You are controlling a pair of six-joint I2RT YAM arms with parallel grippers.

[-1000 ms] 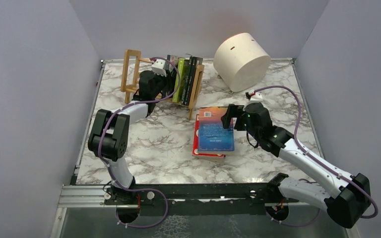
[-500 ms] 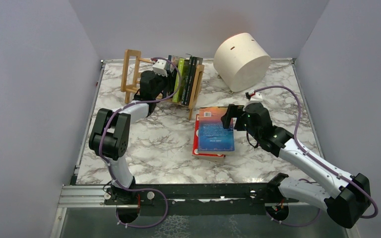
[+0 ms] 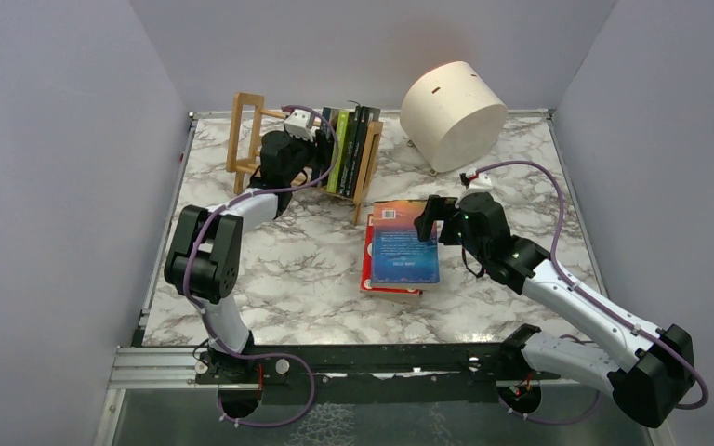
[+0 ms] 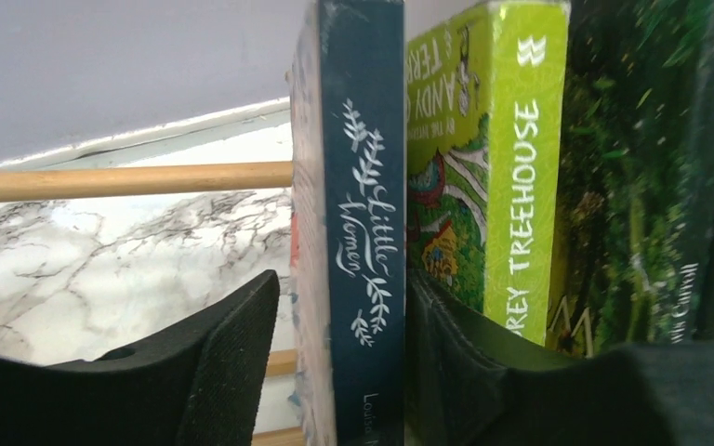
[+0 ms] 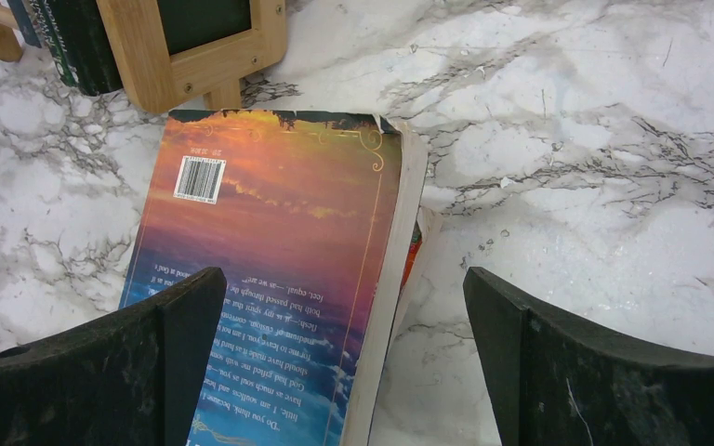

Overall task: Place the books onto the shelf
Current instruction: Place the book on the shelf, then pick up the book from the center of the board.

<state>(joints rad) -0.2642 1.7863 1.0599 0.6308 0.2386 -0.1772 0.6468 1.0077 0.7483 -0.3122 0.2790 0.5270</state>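
pale lilac walls (image 3: 56, 186) around marbled table (image 3: 297, 269).

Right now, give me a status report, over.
Left gripper open, straddling navy book on shelf. Right gripper open above stacked books on table. Cream drum stands clear.

Operator, your light-wood slatted shelf (image 3: 369, 177) stood rear left, thin upright books (image 3: 351, 149) in its right end; cream cylindrical drum (image 3: 453, 107) to its right; flat stacked books (image 3: 403, 246) lay before both.

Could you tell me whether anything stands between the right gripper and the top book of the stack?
Nothing visible does: the right gripper hangs open directly above the top book, straddling its page edge.
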